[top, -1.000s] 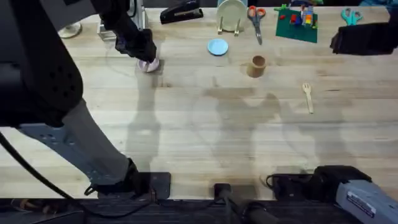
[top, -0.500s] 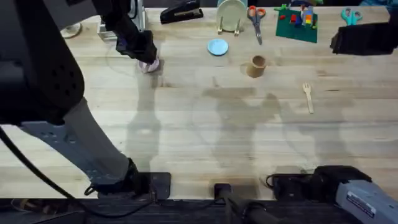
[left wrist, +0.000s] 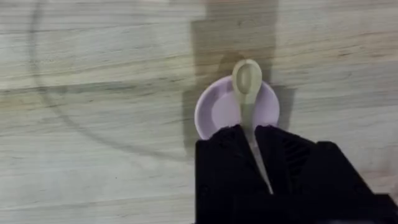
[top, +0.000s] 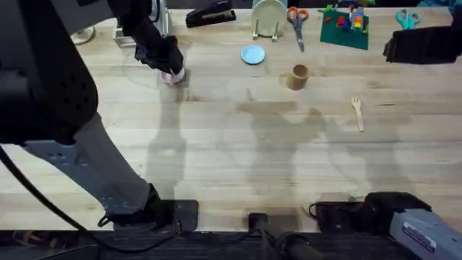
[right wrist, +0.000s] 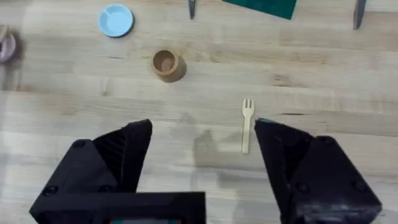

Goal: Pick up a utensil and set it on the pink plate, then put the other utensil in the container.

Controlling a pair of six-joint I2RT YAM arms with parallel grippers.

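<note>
Two arms work over the table (top: 238, 166), their bases at the near edge. Nearest of the loose things is the fork (top: 357, 112), flat on bare wood at the right with its tines pointing away, well apart from everything else; in the right wrist view it (right wrist: 246, 126) lies ahead of the right gripper (right wrist: 202, 146), whose jaws stand wide with nothing between them. Farther in, near the middle, the cup (top: 299, 76) stands upright, and the right wrist view looks into its mouth (right wrist: 166, 65), which holds nothing. At the far left the left gripper (top: 167, 63) sits over the pink plate (top: 173, 76). In the left wrist view its jaws (left wrist: 254, 146) are narrow around the handle of the spoon (left wrist: 247, 81), whose bowl lies over the plate's (left wrist: 214, 109) far rim. Beyond the cup sits the blue plate (top: 253, 54), bare. Along the far edge are a stapler (top: 210, 14), a green plate (top: 268, 16) standing upright in a rack, scissors (top: 297, 22) and a green mat (top: 345, 27) with coloured pieces.
</note>
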